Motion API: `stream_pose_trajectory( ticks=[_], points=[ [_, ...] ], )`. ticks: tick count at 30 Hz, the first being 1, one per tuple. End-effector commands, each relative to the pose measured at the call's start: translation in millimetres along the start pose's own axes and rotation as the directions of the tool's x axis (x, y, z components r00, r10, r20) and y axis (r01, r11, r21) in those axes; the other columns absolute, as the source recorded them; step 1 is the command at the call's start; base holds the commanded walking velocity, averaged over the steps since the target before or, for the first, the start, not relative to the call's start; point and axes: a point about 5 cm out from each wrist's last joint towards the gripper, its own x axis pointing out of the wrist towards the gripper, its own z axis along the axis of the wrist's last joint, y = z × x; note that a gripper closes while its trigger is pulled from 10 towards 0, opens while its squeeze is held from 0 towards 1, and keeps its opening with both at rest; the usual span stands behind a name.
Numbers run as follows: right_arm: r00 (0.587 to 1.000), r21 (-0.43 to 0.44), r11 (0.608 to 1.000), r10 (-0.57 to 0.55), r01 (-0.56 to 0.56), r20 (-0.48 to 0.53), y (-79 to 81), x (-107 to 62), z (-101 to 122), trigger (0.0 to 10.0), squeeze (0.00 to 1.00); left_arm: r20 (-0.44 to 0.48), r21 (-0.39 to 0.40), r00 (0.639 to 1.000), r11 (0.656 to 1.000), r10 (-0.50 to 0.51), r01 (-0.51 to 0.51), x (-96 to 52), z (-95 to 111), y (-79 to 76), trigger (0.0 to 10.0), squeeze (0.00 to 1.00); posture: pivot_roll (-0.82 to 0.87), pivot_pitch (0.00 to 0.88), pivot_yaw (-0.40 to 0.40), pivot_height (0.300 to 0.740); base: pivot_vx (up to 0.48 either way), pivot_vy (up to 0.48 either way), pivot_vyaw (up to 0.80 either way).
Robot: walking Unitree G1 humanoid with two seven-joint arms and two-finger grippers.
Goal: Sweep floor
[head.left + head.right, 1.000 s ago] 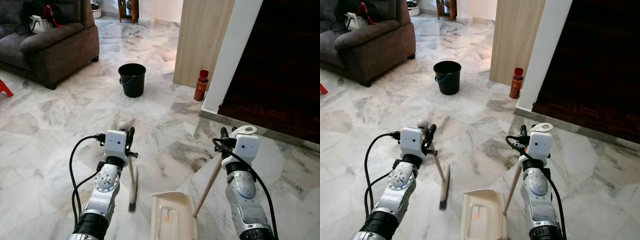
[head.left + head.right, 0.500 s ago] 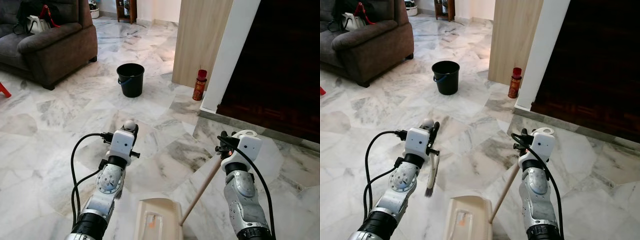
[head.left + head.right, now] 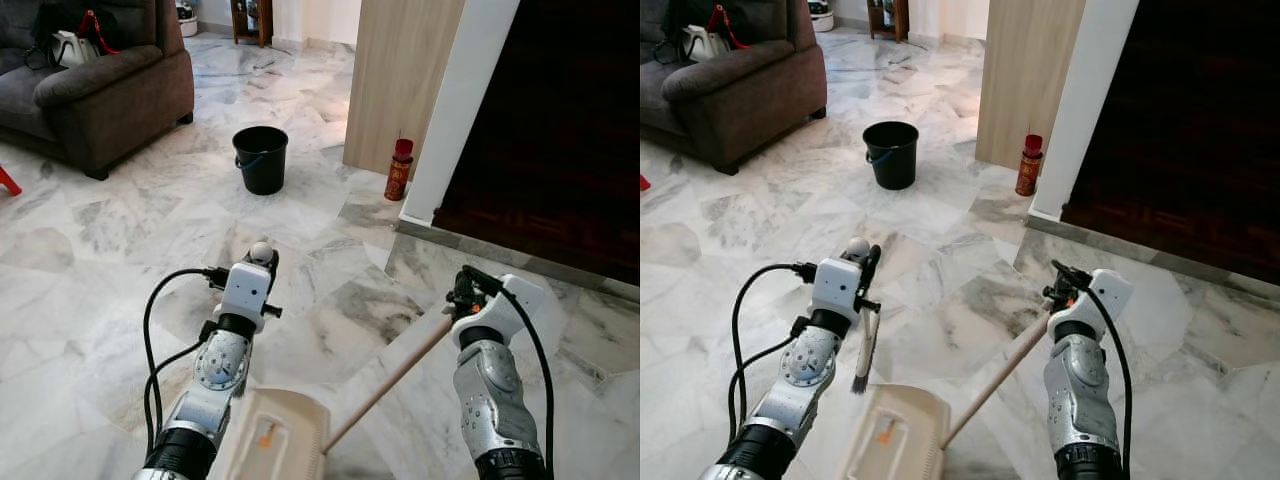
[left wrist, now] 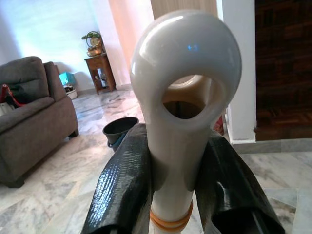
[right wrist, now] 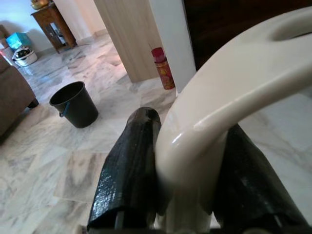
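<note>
Firmly clamped — brush [image 3: 863, 362] in left end effector [image 3: 868, 268]

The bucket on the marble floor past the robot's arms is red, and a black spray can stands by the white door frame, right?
Colours are swapped: the head views show a black bucket on the marble floor, and the spray can by the white door frame is red.

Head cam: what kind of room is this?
Probably a home living room: a grey sofa, polished marble floor, a small wooden side table at the back, plus a black bucket.
</note>
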Motion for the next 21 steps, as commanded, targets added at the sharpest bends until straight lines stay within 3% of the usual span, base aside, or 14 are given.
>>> stream_pose_trajectory(
  ticks=[1, 11, 21],
  points=[
    [1.0, 0.045, 0.999, -0.009, 0.01, -0.015, 1.3, 3.2, 2, 10.0, 0.0, 0.082, 0.029, 0.997, 1.0, -0.01, 0.008, 5.3, 14, -0.5, 10.0, 0.0, -0.03, 0.0, -0.029, 0.74, 0.0, 0.0, 0.0],
    [0.996, 0.154, 0.987, -0.028, 0.042, -0.089, -1.6, 3.2, -6, 10.0, 0.0, 0.079, 0.03, 0.997, 0.999, -0.016, 0.013, 5.6, 14, -1.5, 10.0, 0.0, -0.03, 0.0, -0.028, 0.74, 0.0, 0.0, 0.0],
    [0.993, 0.156, 0.987, -0.021, 0.04, -0.117, -1.3, 3.5, -10, 10.0, 0.0, 0.077, 0.031, 0.997, 0.999, -0.019, 0.017, 5.3, 13, -2.6, 10.0, 0.0, -0.03, 0.0, -0.028, 0.74, 0.0, 0.0, 0.0]
  ],
)
